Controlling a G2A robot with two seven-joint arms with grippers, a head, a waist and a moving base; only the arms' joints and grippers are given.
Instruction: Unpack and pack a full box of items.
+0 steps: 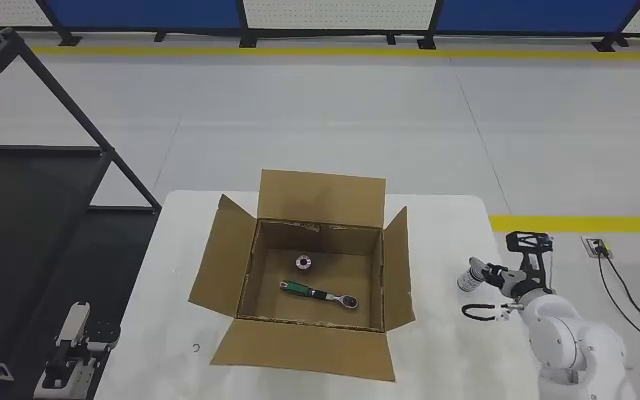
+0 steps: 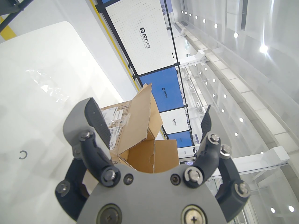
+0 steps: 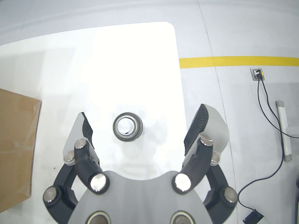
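Well spread, the right tool (image 3: 142,120) points nearly level at a metal can (image 3: 127,127); the left tool (image 2: 150,111), equally spread, tilts upward.

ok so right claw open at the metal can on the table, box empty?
Not empty: the top view shows a ratchet wrench and a small round part lying in the box. The rest holds: right claw open at the metal can on the table.

Logo print on wall panels (image 2: 130,36), shipping labels (image 2: 115,115) (seemingly too small to read) on cardboard box (image 2: 163,155)
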